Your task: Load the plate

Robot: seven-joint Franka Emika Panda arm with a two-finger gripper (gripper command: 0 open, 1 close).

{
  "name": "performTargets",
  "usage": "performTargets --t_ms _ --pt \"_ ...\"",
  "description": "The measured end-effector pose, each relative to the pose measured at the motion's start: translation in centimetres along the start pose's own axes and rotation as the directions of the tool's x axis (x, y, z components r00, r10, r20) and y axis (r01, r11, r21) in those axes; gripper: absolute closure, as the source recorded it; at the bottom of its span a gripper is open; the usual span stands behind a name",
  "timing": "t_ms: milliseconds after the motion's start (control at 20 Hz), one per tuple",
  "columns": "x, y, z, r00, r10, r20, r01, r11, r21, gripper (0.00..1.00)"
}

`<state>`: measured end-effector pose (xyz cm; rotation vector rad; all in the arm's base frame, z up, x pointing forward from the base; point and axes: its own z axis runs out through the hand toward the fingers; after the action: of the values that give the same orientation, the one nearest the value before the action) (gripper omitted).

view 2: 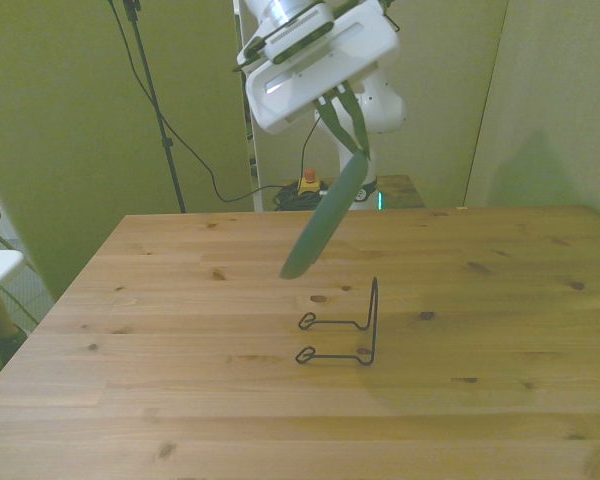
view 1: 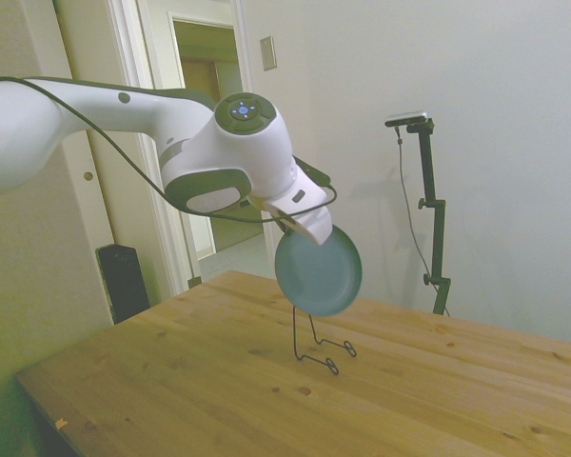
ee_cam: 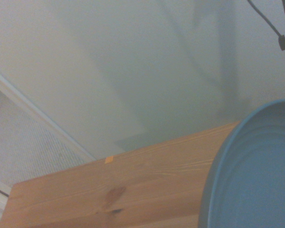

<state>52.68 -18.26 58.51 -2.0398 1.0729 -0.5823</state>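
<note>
Setting: pale plain walls, an open doorway with white trim behind the arm in the side view, a dark speaker-like box point(view 1: 122, 278) on the floor by the door frame.

Surface: wooden table point(view 2: 180, 400), light planks with knots; you have nothing on it but the stand.

Item 1, wire stand point(view 2: 348, 326): thin black wire, two feet running toward the front view's left, an upright at their end. It stands unloaded near the table's middle.

Item 2, plate point(view 1: 319, 274): round, dark green-blue, shallow rim. Held in the air, tilted steeply on edge, above the stand and, in the front view, a little to its left. Its lower edge hangs clear of the wire. The wrist view shows you only an arc of its face point(ee_cam: 256, 180) against the table's edge and the wall.

Item 3, gripper point(view 2: 348, 122): fingers closed on the plate's upper rim, carrying its whole weight.

Step in hand, as judged: carry to the stand; seating not yet done.

Next move calls for: you line the plate's lower rim over the feet, bring the tilt to match the upright, lower until the wire bears it, and only then let the fingers part. The light stand may slide if you nudge it.
</note>
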Motion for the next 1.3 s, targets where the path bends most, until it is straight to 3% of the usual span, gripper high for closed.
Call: performTargets --t_ms 250,800,1300 --pt "2.0 2.3 0.7 0.998 0.02 0.063 -0.024 0.998 0.055 1.0" --pt "1.8 2.0 5.0 0.99 -0.023 0.141 0.004 0.991 0.133 1.0" --pt "1.4 4.5 6.2 0.985 0.013 0.17 -0.034 0.992 0.121 1.0"
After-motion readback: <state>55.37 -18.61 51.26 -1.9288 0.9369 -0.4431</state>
